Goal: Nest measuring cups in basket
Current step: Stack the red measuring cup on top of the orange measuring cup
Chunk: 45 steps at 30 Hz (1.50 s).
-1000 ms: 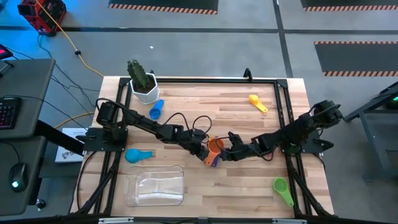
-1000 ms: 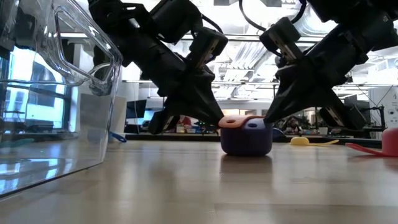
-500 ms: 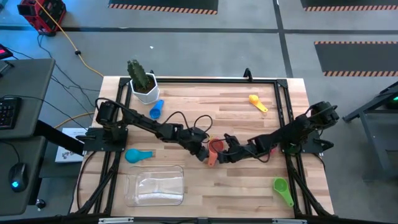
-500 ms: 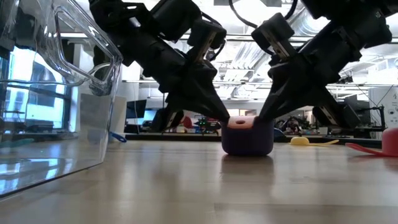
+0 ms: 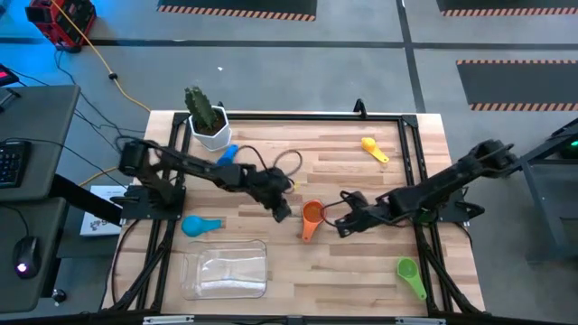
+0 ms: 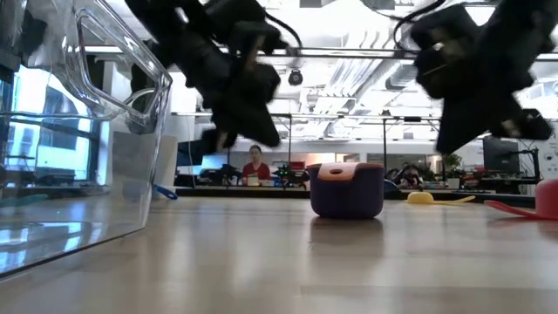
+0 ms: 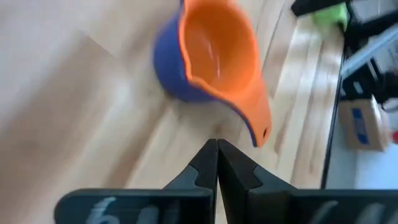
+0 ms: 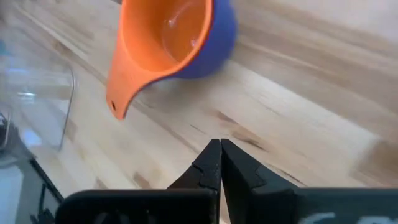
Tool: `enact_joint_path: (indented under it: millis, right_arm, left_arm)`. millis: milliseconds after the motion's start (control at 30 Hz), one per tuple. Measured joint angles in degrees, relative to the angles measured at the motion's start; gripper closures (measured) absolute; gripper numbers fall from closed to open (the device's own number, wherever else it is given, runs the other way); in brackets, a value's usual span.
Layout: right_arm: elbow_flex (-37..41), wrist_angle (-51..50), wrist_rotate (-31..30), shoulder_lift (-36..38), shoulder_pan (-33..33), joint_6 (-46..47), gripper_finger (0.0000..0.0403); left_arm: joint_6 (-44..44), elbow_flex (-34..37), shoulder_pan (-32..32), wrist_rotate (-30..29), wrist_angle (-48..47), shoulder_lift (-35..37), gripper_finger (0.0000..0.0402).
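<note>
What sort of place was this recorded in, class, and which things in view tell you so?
Probably a robotics lab or workshop. Two robot arms are bolted to a wooden table on a bare grey floor marked with striped hazard tape. A desk with a keyboard stands beside it, and the low view shows a large open room with more benches.

Seven measuring cups (image 5: pixel 312 215), one clear basket (image 5: pixel 226 271), one potted cactus (image 5: pixel 207 117), two arms

Both grippers (image 5: pixel 283 215) (image 5: pixel 342 226) closed, empty

No legible text, label, brand, number or sign anywhere.
</note>
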State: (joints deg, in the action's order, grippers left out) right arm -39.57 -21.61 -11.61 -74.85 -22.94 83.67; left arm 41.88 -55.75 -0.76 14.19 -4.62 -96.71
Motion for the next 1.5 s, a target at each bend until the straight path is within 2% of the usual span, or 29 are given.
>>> enact_joint_path:
  millis: [167, 300, 400, 600, 700, 867, 1167, 1500]
  right_arm:
    - [0.0, -7.77, -4.18, 4.3, -1.5, 6.71, 0.0403]
    - [0.0, -12.16, -5.72, 4.3, -0.58, 11.66, 0.0387]
    - [0.02, -16.26, -4.51, 4.31, 0.99, 11.84, 0.0346]
    - [0.02, -21.05, -2.78, 3.86, 4.01, 9.94, 0.0232]
    - [0.02, -21.66, -1.72, 1.44, 4.72, 11.16, 0.0203]
    - [-0.04, -18.75, -1.22, -5.45, 4.96, 11.88, 0.0197]
    - [-4.5, -24.86, -2.94, -13.12, 4.96, 12.33, 0.0198]
    - [-8.16, -27.12, -1.28, -20.52, 4.87, 12.4, 0.0199]
  left_arm:
    - [-3.02, 3.48, -2.54, -6.02, 2.6, 9.28, 0.0401]
    - [-3.16, 5.31, -3.81, -7.4, 3.38, 14.35, 0.0402]
    - [-2.98, 6.43, -4.42, -7.51, 2.92, 16.12, 0.0401]
    - [-1.65, 6.73, -4.52, -7.5, 3.19, 15.66, 0.0401]
    - [-1.63, 6.73, -4.47, -7.51, 3.22, 15.5, 0.0402]
    - [-1.47, 6.73, -4.47, -7.51, 4.01, 15.5, 0.0401]
    - [-1.43, 6.73, -4.47, -7.54, 4.68, 15.5, 0.0401]
    - [-1.55, 6.73, -4.47, -7.54, 4.57, 15.47, 0.0402]
